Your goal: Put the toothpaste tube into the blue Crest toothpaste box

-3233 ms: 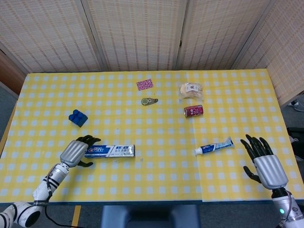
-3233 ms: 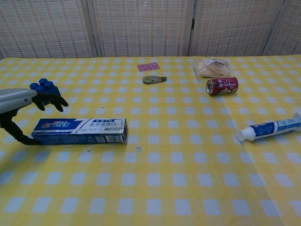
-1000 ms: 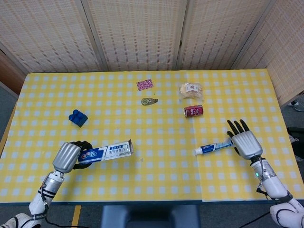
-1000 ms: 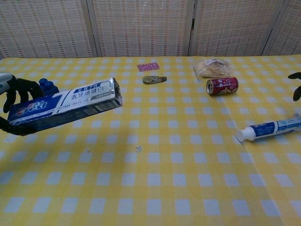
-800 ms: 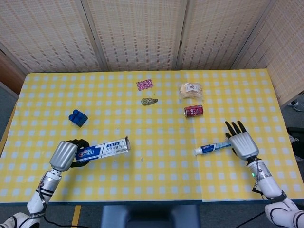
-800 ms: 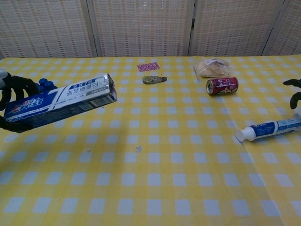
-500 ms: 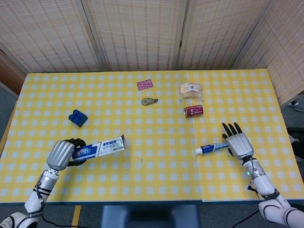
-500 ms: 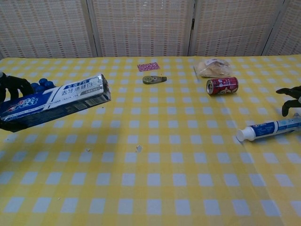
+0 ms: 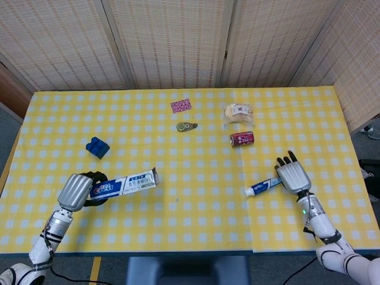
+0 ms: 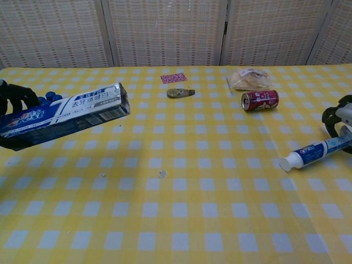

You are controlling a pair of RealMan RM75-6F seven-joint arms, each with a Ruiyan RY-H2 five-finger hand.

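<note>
The left hand [image 9: 76, 191] grips the blue Crest toothpaste box [image 9: 123, 184] by one end and holds it clear of the bench [image 9: 196, 219], its far end pointing toward the middle. The toothpaste tube [image 10: 314, 152] lies on the bench at the right, cap toward the centre. The right hand [image 9: 293, 176] sits over the tube's tail, fingers [image 10: 332, 119] curling around it — whether they have closed on it I cannot tell. So the box is in hand and ready; lifting the tube, lining it up with the box's end and sliding it in all remain — the task looks under halfway.
</note>
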